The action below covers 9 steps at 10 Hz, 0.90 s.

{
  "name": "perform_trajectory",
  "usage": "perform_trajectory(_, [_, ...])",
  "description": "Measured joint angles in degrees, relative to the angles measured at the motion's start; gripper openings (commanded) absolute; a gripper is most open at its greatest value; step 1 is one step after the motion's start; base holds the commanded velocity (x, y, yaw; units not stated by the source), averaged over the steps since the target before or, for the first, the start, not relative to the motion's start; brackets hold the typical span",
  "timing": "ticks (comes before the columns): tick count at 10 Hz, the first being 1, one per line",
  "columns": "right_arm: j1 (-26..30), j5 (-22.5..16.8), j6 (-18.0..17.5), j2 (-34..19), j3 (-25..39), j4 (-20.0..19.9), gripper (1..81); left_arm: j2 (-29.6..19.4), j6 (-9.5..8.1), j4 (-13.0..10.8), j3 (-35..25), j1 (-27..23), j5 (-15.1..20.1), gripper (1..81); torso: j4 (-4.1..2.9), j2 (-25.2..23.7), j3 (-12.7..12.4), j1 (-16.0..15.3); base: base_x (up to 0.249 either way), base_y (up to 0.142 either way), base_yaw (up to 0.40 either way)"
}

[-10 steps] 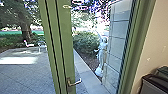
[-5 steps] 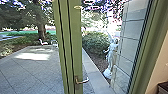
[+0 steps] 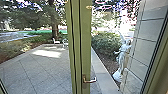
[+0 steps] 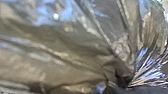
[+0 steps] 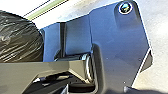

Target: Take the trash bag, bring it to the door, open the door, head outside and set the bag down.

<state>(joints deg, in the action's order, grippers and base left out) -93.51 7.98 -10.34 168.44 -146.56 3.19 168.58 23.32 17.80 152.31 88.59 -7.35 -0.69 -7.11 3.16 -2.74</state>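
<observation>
- Trash bag (image 4: 57, 65), one, shiny and dark: carried by the robot, its neck bunched into tight folds.
- Left gripper (image 4: 122, 83): closed on that neck. Reason, in my judgement: a gathered neck gave a firm hold and let the full part hang free.
- Right gripper: whether open or closed, I could not tell.
- Door (image 3: 86, 50), green-framed and glazed: directly ahead of the robot, apparently shut. The bag's place, low by the robot's base (image 5: 120, 42), seemed meant to leave the way to the door clear.
- Lever handle (image 3: 89, 80): mounted on the green upright, faced squarely, presumably for an approach to the opening step.
- Head view, contents: door, handle and, past the glass, paved yard (image 3: 45, 70), hedge (image 3: 106, 43) and pale statue (image 3: 122, 56).
- Left wrist view, contents: creases running into the pinched neck, loose ends fanned beyond it.
- Right wrist view, contents: the bag's rounded bulk beside the base; contact between them, uncertain.
</observation>
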Motion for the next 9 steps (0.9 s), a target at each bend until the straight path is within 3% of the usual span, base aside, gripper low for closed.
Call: perform_trajectory(9, [0.0, 0.0, 0.0, 0.2, 0.0, 0.0, 81.1, 0.2, 0.0, -1.0, 0.0, 0.0, 0.0, 1.0, 0.0, 0.0, 0.0, 0.0, 0.0, 0.0, 0.333])
